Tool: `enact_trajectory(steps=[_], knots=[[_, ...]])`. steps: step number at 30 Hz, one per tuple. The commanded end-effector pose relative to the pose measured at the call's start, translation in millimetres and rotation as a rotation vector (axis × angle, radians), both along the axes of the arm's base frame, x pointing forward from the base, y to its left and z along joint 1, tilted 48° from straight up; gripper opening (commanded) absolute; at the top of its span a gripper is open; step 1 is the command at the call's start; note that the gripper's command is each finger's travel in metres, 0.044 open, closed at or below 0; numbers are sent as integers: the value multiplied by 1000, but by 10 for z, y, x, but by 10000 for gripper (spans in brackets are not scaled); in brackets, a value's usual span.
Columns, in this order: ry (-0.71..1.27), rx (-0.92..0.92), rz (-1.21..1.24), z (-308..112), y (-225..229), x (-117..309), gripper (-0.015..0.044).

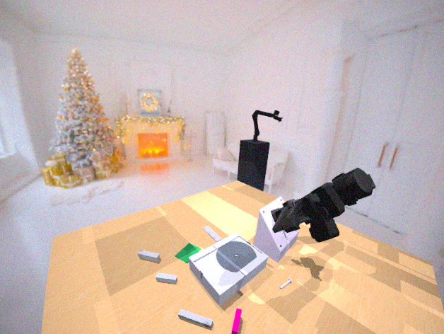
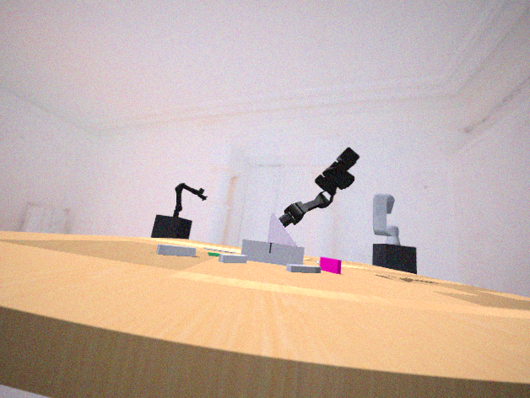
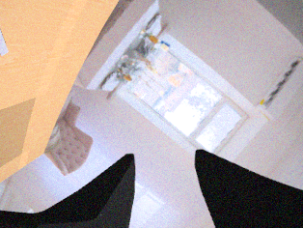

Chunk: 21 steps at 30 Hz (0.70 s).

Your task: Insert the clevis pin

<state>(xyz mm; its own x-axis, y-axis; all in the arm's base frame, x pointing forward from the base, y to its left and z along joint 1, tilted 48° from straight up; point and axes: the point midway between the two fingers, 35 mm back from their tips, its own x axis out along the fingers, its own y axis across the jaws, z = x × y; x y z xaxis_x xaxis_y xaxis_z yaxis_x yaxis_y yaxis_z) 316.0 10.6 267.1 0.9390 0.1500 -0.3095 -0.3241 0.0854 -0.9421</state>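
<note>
Before descending to the pin (image 1: 285, 283), turn the end effector (image 3: 164, 159), partly open and empty, downward, squaring it across the shank.

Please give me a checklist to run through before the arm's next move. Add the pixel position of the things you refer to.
1. Black parallel-jaw gripper (image 3: 164, 159) open, nothing between its fingertips: ok.
2. Small steel clevis pin (image 1: 285, 283) lying on the table beside the rimmed steel tray (image 1: 235, 287) (image 2: 287, 254): ok.
3. Wide, thin grey aluminium disc (image 1: 247, 252) lying flat in the tray: ok.
4. Tray's pin hole lined up beneath the disc's hole: cannot tell; the disc covers that area.
5. Gripper aimed at the pin: not ok; the wrist view looks past the table edge into the room, with no pin in sight.
</note>
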Motion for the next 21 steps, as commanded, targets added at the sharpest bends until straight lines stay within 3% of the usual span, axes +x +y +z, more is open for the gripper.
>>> enact_trajectory(steps=[1,9,17,21], knots=[[111,-105,208,-391,340,-93,160],[293,-303,806,-1228,1113,-729,160],[334,-342,1457,-1744,1579,-1787,160],[332,-336,1510,-1777,1587,-1904,160]])
